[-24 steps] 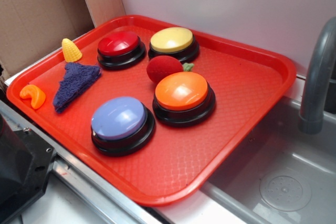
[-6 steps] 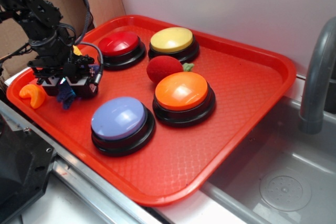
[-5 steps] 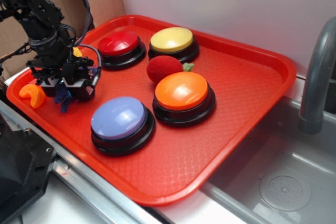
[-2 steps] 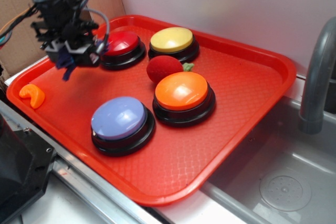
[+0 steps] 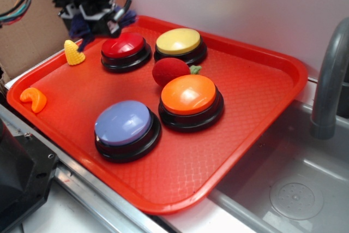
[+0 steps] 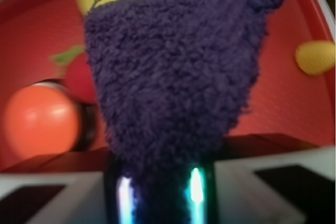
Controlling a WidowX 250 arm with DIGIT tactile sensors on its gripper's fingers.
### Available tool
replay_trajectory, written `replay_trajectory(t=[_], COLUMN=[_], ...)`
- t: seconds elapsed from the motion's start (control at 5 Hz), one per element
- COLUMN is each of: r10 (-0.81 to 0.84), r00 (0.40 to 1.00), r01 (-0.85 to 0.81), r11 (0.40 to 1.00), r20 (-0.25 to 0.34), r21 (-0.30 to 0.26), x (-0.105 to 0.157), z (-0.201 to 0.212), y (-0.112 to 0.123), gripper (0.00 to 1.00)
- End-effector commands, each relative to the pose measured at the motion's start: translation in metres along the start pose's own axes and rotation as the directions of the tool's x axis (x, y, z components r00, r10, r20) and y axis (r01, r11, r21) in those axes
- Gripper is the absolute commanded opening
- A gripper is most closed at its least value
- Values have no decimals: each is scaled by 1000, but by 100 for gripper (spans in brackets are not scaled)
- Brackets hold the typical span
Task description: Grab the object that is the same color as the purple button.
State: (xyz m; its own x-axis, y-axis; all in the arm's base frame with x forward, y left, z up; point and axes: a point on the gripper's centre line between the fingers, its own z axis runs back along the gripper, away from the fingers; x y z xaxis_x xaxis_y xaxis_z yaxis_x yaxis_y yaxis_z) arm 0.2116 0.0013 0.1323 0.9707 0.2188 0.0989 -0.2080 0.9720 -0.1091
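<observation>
**Purple cloth gripped & raised off tray – grab looks done**

Landmark used: the red button [image 5: 125, 49].

Progress: the object [image 6: 178, 72], a dark purple fuzzy cloth, is held in the tool [image 5: 90, 20], which is clamped on it. In the ext. view the tool hangs up and to the left of the red button, clear of the tray [image 5: 256, 113], w/ purple tufts seen poking out below and to the side of it. No purple cloth is seen lying on the tray. The match w/ the purple button [image 5: 126, 126], which sits well in front of the red button, is judged correct by colour family, though the cloth is much darker. The grab is judged essentially complete; nothing further is asked by the task beyond the hold being kept secure.

View differences:
- Wrist view: the cloth is shown close up, pinched at its narrow end between two shiny fingers [image 6: 195, 192], w/ the wide end flopping fwd and blocking most of the scene. Grip detail is given here only.
- Ext. view: height above the tray and overall layout are given here only. The yellow corn toy [image 5: 73, 52] is seen just left of the red button, the orange crescent [image 5: 34, 100] further front-left, the red fuzzy ball [image 5: 170, 71] to the front-right. The fingers themselves cannot be made out.
</observation>
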Motion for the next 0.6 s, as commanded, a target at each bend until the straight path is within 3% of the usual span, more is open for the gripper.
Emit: replay_trajectory(t=[0.0, 0.2, 0.4], r10=[-164, -167, -178], r00=[986, 985, 983], r01=[166, 169, 174], r11=[983, 982, 982], r20=[31, 37, -45], r21=[-79, -83, -67], x=[-4, -7, -3], z=[34, 29, 29], y=[-35, -36, -21], gripper=[0, 0, 28])
